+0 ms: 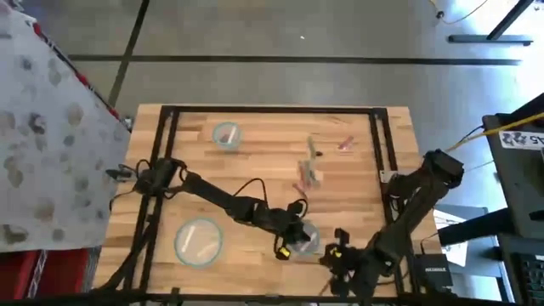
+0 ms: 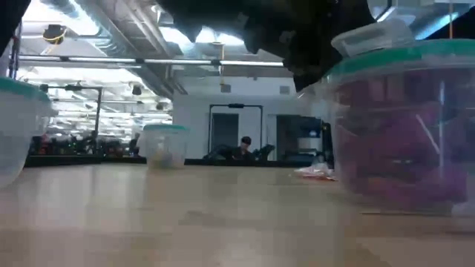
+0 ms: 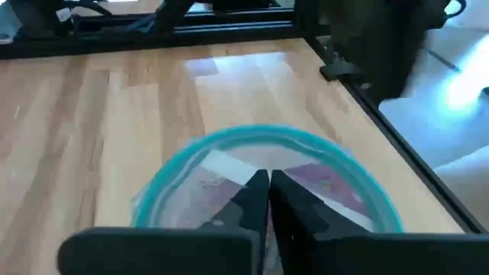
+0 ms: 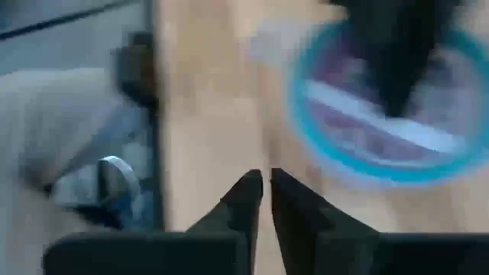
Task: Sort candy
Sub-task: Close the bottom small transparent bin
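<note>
Hovering shut and empty, left gripper [image 3: 268,177] just above bowl [image 3: 164,176] of light, crinkly, slippery candy [image 3: 325,179]; best pinched mid-wrapper.

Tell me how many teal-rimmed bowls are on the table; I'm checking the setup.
3: a small bowl far left, a big bowl near left, and a bowl of candy under the left gripper.

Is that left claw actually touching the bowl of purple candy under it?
Cannot tell. In the left wrist view the shut left gripper overlaps the bowl holding purple candy, but no view shows contact or a gap.
</note>
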Robot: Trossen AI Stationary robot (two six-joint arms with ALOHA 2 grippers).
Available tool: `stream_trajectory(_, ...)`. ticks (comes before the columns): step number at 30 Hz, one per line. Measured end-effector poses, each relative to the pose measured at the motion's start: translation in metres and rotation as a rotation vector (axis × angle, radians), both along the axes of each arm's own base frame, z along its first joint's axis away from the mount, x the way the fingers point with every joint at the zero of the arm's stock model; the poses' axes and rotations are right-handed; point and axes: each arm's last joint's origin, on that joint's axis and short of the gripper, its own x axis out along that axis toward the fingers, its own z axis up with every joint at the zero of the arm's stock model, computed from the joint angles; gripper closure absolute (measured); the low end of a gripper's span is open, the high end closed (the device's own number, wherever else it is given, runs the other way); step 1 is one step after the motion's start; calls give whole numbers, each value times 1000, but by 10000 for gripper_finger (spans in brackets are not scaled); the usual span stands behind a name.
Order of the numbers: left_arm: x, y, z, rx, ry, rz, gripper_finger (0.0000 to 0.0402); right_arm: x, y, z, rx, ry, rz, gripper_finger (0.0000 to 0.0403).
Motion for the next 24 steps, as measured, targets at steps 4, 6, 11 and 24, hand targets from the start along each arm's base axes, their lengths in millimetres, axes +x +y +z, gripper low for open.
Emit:
stream_trajectory(4, 1, -1, 2, 2, -5, 4, 402, 7, -3, -17, -33, 37, 1, 397)
stream_trajectory(6, 1, -2, 3, -2, -6, 2, 402, 9, -9, -26, -79, 73, -25, 399)
stream_trajectory(11, 0, -5, 2, 4, -3, 5, 402, 9, -24, -28, -128, 141, -135, 401)
stream_trajectory(24, -2, -6, 1, 24, 22, 18, 402, -25, -41, 6, -189, 50, -311, 401)
